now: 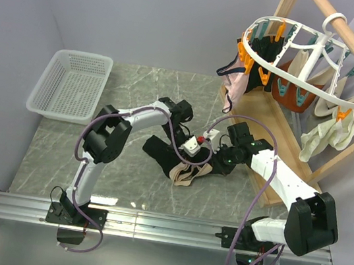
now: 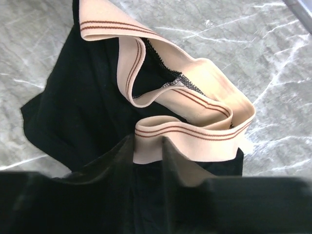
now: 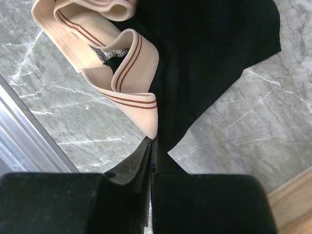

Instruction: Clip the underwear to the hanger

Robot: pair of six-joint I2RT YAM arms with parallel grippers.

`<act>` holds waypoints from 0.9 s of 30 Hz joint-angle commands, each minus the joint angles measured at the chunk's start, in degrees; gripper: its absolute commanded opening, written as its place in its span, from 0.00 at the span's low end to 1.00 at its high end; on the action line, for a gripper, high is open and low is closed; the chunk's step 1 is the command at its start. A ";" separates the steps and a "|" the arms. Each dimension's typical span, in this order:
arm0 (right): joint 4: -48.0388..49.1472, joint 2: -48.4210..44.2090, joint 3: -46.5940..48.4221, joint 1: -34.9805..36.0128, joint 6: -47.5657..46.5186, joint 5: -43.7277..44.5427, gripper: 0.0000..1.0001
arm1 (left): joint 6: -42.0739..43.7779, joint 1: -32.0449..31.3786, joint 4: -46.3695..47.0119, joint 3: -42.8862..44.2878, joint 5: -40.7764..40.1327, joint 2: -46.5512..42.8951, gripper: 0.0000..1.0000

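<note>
Black fabric boxer briefs (image 1: 159, 151): our left gripper (image 2: 147, 146) is closing on their tan striped waistband (image 2: 195, 134) at one o'clock, our right gripper (image 3: 153, 144) clamps the three o'clock edge.

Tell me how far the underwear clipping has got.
Done: nothing clipped yet; the underwear lies crumpled on the table, apart from the hanger. In hand: the right claw is pinched shut on its edge beside the waistband; the left claw has its fingers either side of the waistband, grip unclear. Left: lift it, carry it to the hanger, fasten it in a clip.
</note>
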 commanded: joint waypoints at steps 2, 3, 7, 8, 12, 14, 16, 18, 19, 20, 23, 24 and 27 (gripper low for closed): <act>1.06 -0.97 0.25 -0.53 0.45 0.25 0.00 | 0.36 -0.20 -2.77 1.87 1.12 -0.91 0.22; 1.15 -0.89 0.43 -0.53 0.54 0.17 0.00 | -2.60 0.41 -2.15 1.25 1.64 -1.79 0.12; 1.50 -2.11 1.22 -1.40 0.63 0.17 0.00 | -16.14 5.59 3.99 -0.33 3.84 -7.50 0.00; 1.59 -2.90 1.31 -1.75 0.89 0.25 0.00 | -19.21 7.08 6.88 -1.12 4.19 -10.29 0.00; 2.65 -4.93 4.20 -2.98 1.76 0.43 0.00 | -35.83 17.17 15.06 -4.46 5.60 -18.39 0.00; 3.78 -6.41 5.34 -3.60 3.34 0.08 0.00 | -45.84 20.44 19.37 -8.31 5.86 -24.08 0.00; 4.75 -7.56 6.32 -3.86 4.49 0.16 0.00 | -54.11 24.40 25.70 -11.13 4.73 -28.06 0.00; 6.16 -9.67 6.58 -3.87 5.98 0.51 0.00 | -59.64 26.94 29.91 -15.52 3.76 -34.03 0.00; 6.51 -10.55 6.49 -3.78 6.51 0.60 0.00 | -60.98 27.39 30.80 -16.93 3.14 -36.05 0.00; 6.60 -12.21 6.49 -3.78 6.95 0.69 0.00 | -62.21 28.01 31.25 -19.64 1.92 -39.90 0.00; 4.68 -16.43 6.23 -3.87 6.52 -0.18 0.00 | -66.52 28.80 31.25 -25.09 0.86 -47.74 0.00; 3.80 -17.66 6.06 -3.87 6.08 -1.14 0.00 | -67.92 28.80 29.95 -26.42 0.85 -49.68 0.00; 0.28 -23.37 4.74 -3.78 4.50 -2.99 0.00 | -70.29 28.98 27.48 -31.00 0.85 -57.85 0.00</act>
